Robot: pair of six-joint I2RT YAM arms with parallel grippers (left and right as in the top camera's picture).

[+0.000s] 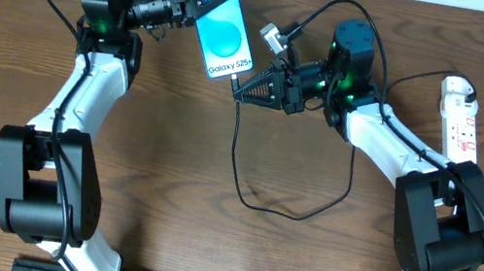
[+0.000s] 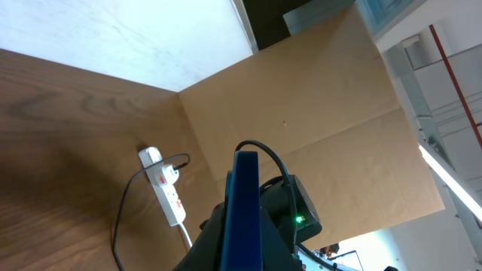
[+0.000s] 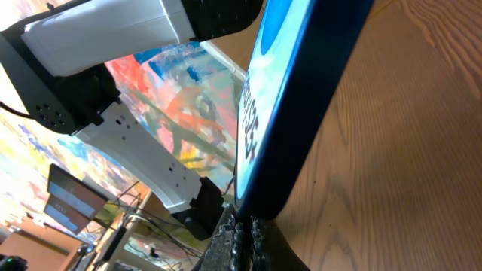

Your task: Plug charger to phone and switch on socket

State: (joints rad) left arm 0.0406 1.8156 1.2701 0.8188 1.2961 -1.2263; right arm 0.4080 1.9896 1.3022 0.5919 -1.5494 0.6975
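1. Overhead: the left gripper (image 1: 195, 2) is closed on the top end of the phone (image 1: 224, 36). The right gripper (image 1: 241, 91) is pinched on the plug end of the charger (image 1: 236, 149), right at the phone's lower edge, and the cable lies slack behind it. The socket (image 1: 462, 118) lies well apart on the right, untouched
2. Left wrist: the phone (image 2: 245, 207) shows edge-on, so this grip should be firm against the push of the plug
3. Right wrist: the fingertips (image 3: 235, 245) sit just below the bottom edge of the phone (image 3: 301, 98). The port is hidden, so I cannot tell if the tip is in. Push straight along the phone's length, never sideways
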